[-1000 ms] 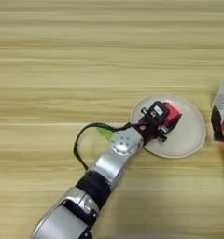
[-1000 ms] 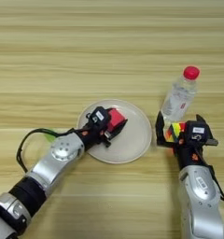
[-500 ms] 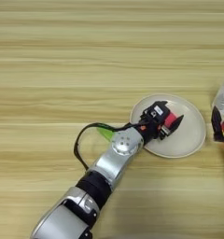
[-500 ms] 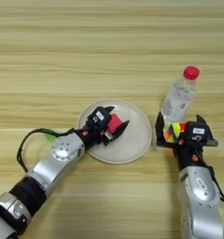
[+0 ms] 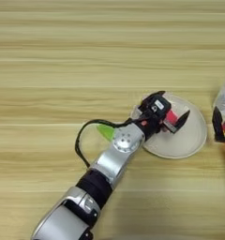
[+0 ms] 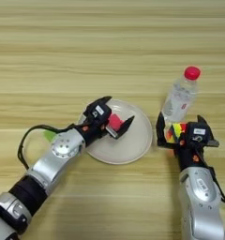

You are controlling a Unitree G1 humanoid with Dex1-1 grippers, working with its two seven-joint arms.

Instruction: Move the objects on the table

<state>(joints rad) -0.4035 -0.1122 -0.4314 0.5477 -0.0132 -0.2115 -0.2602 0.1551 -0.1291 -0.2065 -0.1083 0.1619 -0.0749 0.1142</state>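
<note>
Bottle (image 6: 181,95) just behind cube (image 6: 176,132) in right hand (image 6: 179,134).

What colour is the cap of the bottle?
The cap of the bottle is red; the right eye view shows it best.

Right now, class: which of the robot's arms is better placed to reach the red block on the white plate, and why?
The left. Its left gripper is open around the red block on the plate. The right gripper is off the plate, around the multicoloured cube beside the bottle.
</note>
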